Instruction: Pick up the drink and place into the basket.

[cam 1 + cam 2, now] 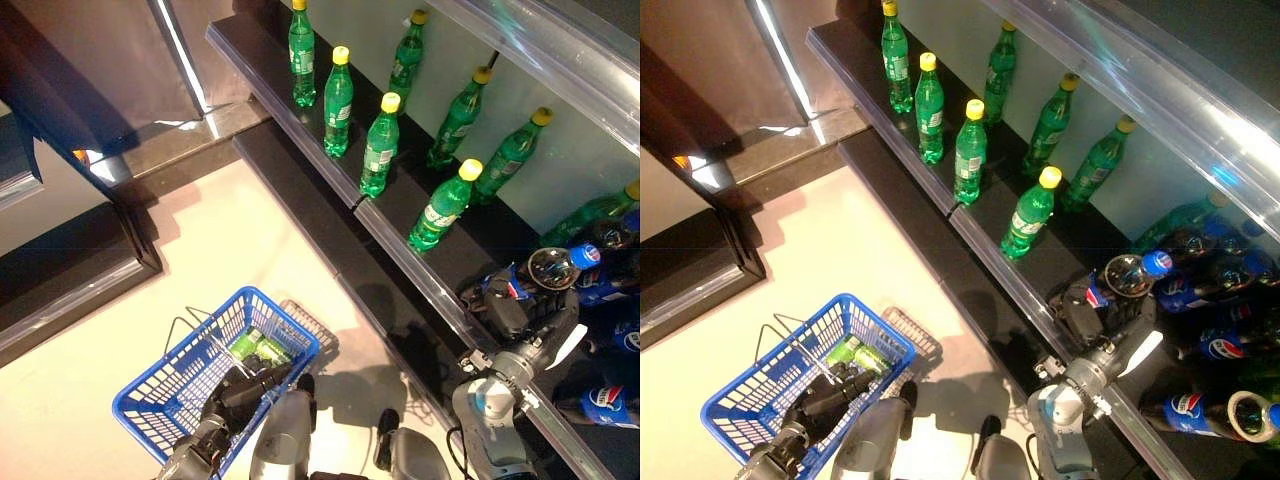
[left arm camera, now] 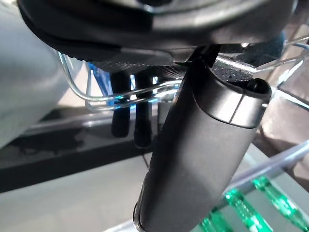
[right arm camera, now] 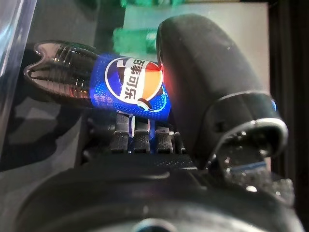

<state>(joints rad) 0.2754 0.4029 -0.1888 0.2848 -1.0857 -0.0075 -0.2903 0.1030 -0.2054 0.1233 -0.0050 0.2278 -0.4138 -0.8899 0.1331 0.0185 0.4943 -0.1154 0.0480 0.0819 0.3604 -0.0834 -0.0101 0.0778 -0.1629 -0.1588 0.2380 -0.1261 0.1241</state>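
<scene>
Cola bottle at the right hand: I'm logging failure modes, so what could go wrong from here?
1. The right hand is open around the cola bottle at the label; the smooth bottle may slip during the carry.
2. The clear shelf rail runs just in front; the bottle could catch on it coming out.
3. The basket hangs by its wire handle from the left hand and already holds green cans; a drop could swing it.

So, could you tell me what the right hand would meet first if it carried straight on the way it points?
Probably the dark cola bottles behind the one the right hand reaches for; depth is unclear.
</scene>
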